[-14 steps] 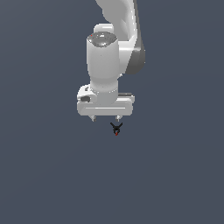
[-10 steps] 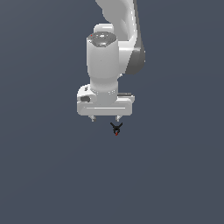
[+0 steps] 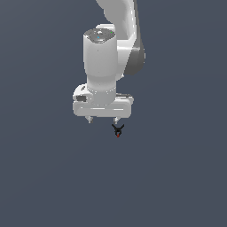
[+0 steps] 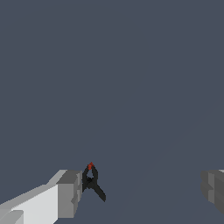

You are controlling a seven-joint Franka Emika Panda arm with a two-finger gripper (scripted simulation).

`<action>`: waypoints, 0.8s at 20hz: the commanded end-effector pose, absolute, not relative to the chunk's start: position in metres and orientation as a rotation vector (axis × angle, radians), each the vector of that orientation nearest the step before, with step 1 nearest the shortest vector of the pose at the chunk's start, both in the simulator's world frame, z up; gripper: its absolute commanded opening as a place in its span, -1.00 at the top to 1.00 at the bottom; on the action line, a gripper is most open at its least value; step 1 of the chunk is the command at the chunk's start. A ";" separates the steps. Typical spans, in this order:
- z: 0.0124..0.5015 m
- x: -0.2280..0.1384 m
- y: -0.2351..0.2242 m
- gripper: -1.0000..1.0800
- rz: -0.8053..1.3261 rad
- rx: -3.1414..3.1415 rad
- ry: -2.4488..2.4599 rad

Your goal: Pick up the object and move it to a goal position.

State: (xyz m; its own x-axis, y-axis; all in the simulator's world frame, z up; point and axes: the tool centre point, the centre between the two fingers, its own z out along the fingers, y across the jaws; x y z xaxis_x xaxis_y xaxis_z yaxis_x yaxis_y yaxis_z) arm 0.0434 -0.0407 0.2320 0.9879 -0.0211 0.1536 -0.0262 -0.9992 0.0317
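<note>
The object (image 3: 117,131) is a tiny black clamp-like thing with prongs and a red tip. In the exterior view it lies just below the finger on the exterior view's right. My white gripper (image 3: 103,120) points down with its fingers spread wide, open and empty. In the wrist view the object (image 4: 92,179) sits inside the gap, right against the inner face of one finger (image 4: 65,194), while the other finger (image 4: 213,187) is far from it. The gripper's middle (image 4: 140,189) is off to one side of the object. I cannot tell whether the finger touches it.
Only a plain dark grey-blue floor (image 3: 177,177) shows around the arm. The white arm (image 3: 119,40) rises above the gripper. No goal marker shows in either view.
</note>
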 end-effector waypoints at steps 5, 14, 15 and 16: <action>0.209 0.036 -0.031 -0.92 0.209 3.107 -0.037; 0.117 -0.006 0.006 -0.92 0.083 3.133 -0.046; 0.107 -0.012 0.010 -0.92 0.069 3.135 -0.048; 0.099 -0.017 0.014 -0.92 0.056 3.137 -0.049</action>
